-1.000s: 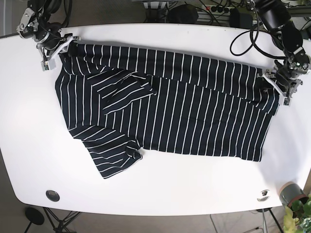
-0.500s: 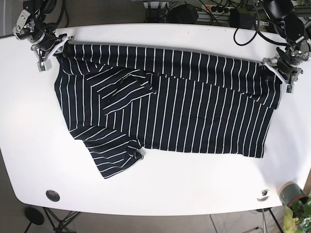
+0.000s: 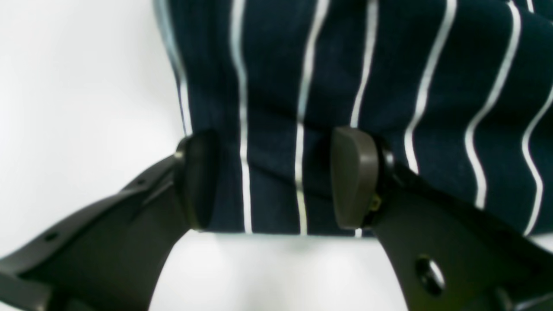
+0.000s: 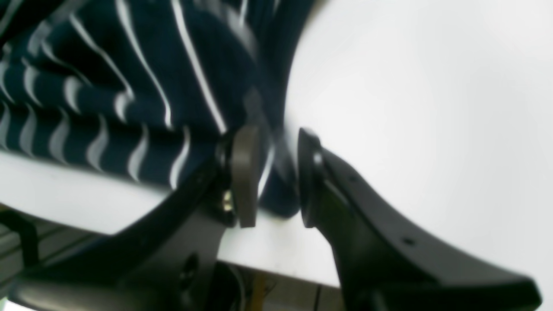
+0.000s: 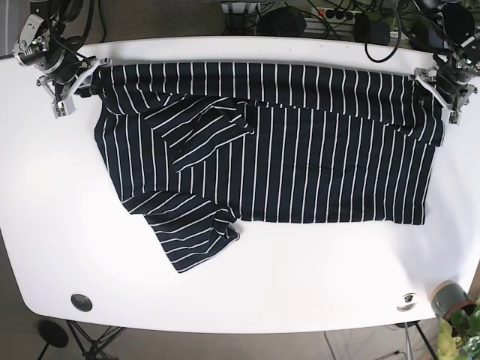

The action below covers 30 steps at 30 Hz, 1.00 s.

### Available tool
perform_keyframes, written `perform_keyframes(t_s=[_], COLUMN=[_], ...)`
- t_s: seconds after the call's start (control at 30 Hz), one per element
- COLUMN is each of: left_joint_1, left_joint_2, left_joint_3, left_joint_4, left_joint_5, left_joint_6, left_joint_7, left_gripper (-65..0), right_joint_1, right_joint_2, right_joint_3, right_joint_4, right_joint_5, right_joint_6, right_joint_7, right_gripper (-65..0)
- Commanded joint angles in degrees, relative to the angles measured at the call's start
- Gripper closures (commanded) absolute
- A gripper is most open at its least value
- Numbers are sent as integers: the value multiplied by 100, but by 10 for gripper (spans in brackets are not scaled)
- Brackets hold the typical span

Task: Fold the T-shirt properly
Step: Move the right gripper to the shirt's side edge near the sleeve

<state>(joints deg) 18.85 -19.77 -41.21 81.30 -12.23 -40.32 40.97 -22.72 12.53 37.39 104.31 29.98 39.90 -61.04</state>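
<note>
Both arms sit at the far top corners of the white bench (image 5: 247,292), one pincer on each end of the T-shirt's top edge. That looks like a stretch-out, but neither pincer grips its corner, so nothing is pulling the two corners apart.

The striped T-shirt (image 5: 300,150) lies spread across the upper half of the base view, its body flat toward the right. One sleeve is flipped onto the body at upper left, and another rumpled flap trails toward lower left, so it is far from tidy.

The left pincer (image 3: 276,179) is at the upper right of the base view. In its wrist view the fabric's hem runs between the two pads, yet the pads stand apart with cloth lying flat in the gap. It looks released, straddling the edge rather than pinching it.

The right pincer (image 4: 270,177), upper left in the base view, is less open. Its wrist view is blurred, but the shirt's corner lies loose between pads set slightly apart, so I judge it not clenched on the corner.
</note>
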Motion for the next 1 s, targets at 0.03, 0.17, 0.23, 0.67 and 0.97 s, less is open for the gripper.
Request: perform_keyframes(t_s=[0.03,0.17,0.23,0.67,0.97], left_joint_1=[132,264,264,88,-43], left_joint_2=[21,109,135,258,258], left_joint_3=[-191,-376,-481,-859,-850], left_joint_4=[156,402,552,1193,1308], left_joint_5=[181,181,190,190,190], left_joint_6=[32,32,32,32,32], left_joint_7=[277,628,742,857,857], left_gripper=[-371,-371,-371,-371,-371], right_joint_1=[114,334,439,1705,2707], right_joint_2=[43,-45,-80,-256,-282], right_joint_3=[-16,-350,-534,-1914,-2785], right_joint_4=[457,650,659,-132,-1161], right_joint_5=[75,312,444,479,523], right_joint_6=[10,10,10,10,10], right_joint_7=[-187,-362,-389,-406,-195], right_gripper=[-155,-262,-349,-515,-515])
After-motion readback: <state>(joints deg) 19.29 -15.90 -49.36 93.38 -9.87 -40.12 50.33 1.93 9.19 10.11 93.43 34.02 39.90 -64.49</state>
